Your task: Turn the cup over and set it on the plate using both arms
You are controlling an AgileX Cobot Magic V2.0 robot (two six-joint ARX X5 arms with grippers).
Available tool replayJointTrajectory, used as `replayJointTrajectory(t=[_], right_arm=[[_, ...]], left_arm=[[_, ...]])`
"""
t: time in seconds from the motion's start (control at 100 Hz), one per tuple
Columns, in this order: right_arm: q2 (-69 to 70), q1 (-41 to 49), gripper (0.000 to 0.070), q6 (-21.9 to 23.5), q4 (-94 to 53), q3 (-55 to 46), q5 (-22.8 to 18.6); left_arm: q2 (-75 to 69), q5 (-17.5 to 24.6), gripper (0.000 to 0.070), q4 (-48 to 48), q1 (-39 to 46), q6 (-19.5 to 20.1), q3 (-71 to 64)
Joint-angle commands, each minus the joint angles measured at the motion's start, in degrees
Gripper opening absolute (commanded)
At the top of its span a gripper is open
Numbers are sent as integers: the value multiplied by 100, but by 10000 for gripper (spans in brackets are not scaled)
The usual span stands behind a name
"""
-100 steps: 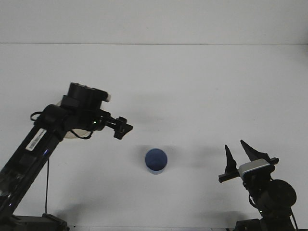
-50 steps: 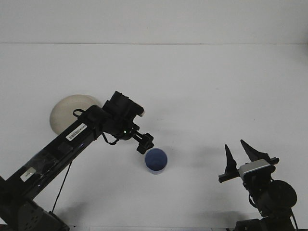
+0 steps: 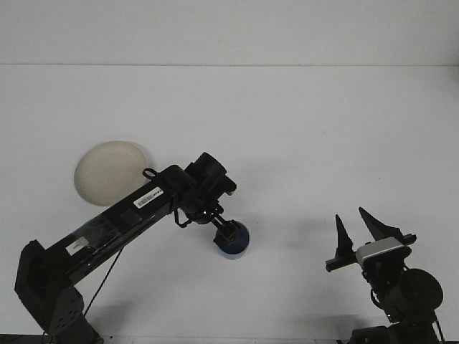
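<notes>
The blue cup [image 3: 234,244] stands on the white table [image 3: 301,143], well right of and nearer than the cream plate [image 3: 111,172]. The left gripper [image 3: 228,233] sits right over the cup's left rim — whether it pinches the rim cannot be told. The right gripper [image 3: 360,231] waits well right of the cup, fingers spread.

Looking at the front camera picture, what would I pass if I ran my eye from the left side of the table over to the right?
plate → left gripper down at the blue cup → right gripper, open and pointing up, away from the cup.
</notes>
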Motion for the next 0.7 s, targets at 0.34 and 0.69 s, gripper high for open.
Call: replayJointTrajectory(t=[0.34,0.69], right_arm=[[20,11,357,57,83,37,0],[20,11,357,59,83,37,0]], left_arm=[[590,-417,14,162,-282,55,131],[240,-527,15,-81,9,33,866]])
